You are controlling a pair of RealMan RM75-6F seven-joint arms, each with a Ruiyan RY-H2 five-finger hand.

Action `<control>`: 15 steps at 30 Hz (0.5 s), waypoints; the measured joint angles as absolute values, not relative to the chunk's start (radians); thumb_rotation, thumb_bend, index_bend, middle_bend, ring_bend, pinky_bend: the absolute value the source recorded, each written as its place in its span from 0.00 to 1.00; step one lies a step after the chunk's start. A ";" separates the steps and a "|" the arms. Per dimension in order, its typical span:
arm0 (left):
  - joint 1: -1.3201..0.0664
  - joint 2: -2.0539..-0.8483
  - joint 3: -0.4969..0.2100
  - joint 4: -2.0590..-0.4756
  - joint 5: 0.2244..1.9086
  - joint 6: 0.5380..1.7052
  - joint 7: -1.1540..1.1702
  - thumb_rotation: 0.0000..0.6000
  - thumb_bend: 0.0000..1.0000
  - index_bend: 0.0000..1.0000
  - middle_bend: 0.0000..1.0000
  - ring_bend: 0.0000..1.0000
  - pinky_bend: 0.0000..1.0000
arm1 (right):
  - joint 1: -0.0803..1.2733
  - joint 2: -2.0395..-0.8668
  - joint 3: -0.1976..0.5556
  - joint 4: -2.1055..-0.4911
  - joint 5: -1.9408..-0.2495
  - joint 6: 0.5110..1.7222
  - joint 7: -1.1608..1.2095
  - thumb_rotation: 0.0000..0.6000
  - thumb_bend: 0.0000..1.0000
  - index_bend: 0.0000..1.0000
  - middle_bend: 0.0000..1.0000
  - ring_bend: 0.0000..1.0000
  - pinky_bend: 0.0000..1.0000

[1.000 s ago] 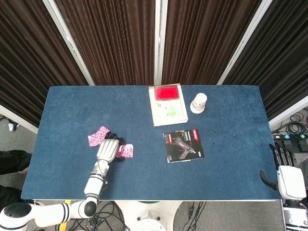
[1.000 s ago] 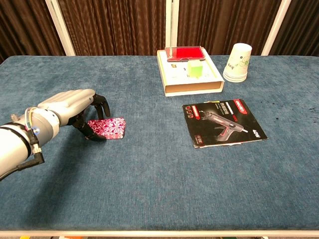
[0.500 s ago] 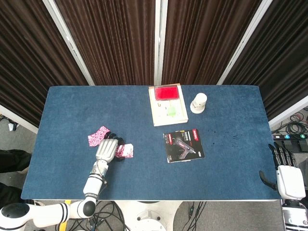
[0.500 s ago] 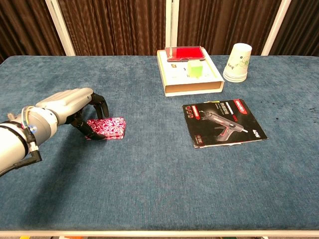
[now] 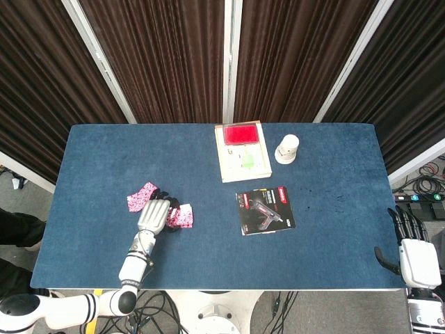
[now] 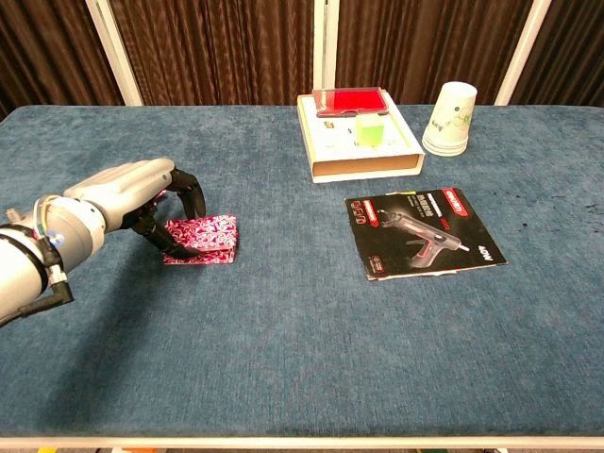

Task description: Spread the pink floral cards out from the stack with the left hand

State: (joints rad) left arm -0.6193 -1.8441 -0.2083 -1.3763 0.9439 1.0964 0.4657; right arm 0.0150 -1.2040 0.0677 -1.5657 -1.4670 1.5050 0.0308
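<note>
While the left hand point(image 6: 142, 193) lifts one pink floral card point(image 6: 203, 239) off another, a further card point(image 5: 142, 195) lies beside it.

robot test bay in a lab or studio, not a home. one table point(image 5: 334, 236) covered in dark blue carpet-like cloth, standing alone. behind the table, dark brown pleated curtains point(image 5: 167, 56) hung between white frame posts point(image 5: 228, 59), closing off the far side and both corners. right of the table, bare grey floor with loose cables and a power strip point(image 5: 424, 198). below the table's near edge, more tangled cabling point(image 5: 229, 313). props on the table look staged: shallow box point(image 6: 363, 142), paper cup stack point(image 6: 451, 118), glue-gun leaflet point(image 6: 425, 231).
</note>
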 measured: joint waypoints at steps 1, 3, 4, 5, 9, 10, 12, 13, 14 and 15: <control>-0.619 -1.844 -0.209 -1.376 0.946 1.097 0.462 1.00 0.22 0.43 0.46 0.16 0.07 | 0.015 -1.204 0.068 -1.566 -1.466 1.504 0.030 1.00 0.23 0.00 0.00 0.00 0.00; -0.619 -1.844 -0.211 -1.372 0.950 1.099 0.456 1.00 0.22 0.43 0.46 0.16 0.07 | 0.015 -1.205 0.068 -1.565 -1.466 1.503 0.030 1.00 0.23 0.00 0.00 0.00 0.00; -0.618 -1.843 -0.212 -1.371 0.950 1.099 0.454 1.00 0.22 0.43 0.46 0.16 0.07 | 0.016 -1.205 0.068 -1.565 -1.465 1.502 0.030 1.00 0.23 0.00 0.00 0.00 0.00; -0.618 -1.843 -0.213 -1.369 0.950 1.099 0.452 1.00 0.22 0.43 0.46 0.16 0.07 | 0.016 -1.205 0.068 -1.565 -1.465 1.501 0.029 1.00 0.23 0.00 0.00 0.00 0.00; -0.617 -1.841 -0.219 -1.367 0.954 1.100 0.441 1.00 0.23 0.43 0.46 0.16 0.07 | 0.016 -1.205 0.068 -1.566 -1.464 1.502 0.029 1.00 0.23 0.00 0.00 0.00 0.00; -0.618 -1.840 -0.222 -1.367 0.955 1.100 0.439 1.00 0.23 0.43 0.46 0.16 0.07 | 0.015 -1.205 0.068 -1.566 -1.464 1.503 0.029 1.00 0.23 0.00 0.00 0.00 0.00; -0.621 -1.840 -0.230 -1.365 0.958 1.102 0.435 1.00 0.23 0.43 0.46 0.16 0.07 | 0.015 -1.205 0.068 -1.565 -1.464 1.503 0.030 1.00 0.23 0.00 0.00 0.00 0.00; -0.623 -1.840 -0.233 -1.363 0.959 1.102 0.434 1.00 0.23 0.43 0.46 0.16 0.07 | 0.015 -1.205 0.068 -1.565 -1.464 1.503 0.031 1.00 0.23 0.00 0.00 0.00 0.00; -0.628 -1.839 -0.238 -1.362 0.960 1.102 0.435 1.00 0.22 0.43 0.46 0.16 0.07 | 0.015 -1.204 0.069 -1.565 -1.463 1.502 0.031 1.00 0.23 0.00 0.00 0.00 0.00; -0.631 -1.839 -0.242 -1.360 0.960 1.102 0.437 1.00 0.22 0.43 0.46 0.16 0.07 | 0.016 -1.204 0.069 -1.564 -1.462 1.502 0.032 1.00 0.23 0.00 0.00 0.00 0.00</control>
State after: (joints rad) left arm -0.6309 -1.8388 -0.2420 -1.3604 0.9599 1.1017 0.4367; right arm 0.0156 -1.2040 0.0689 -1.5644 -1.4622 1.5018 0.0317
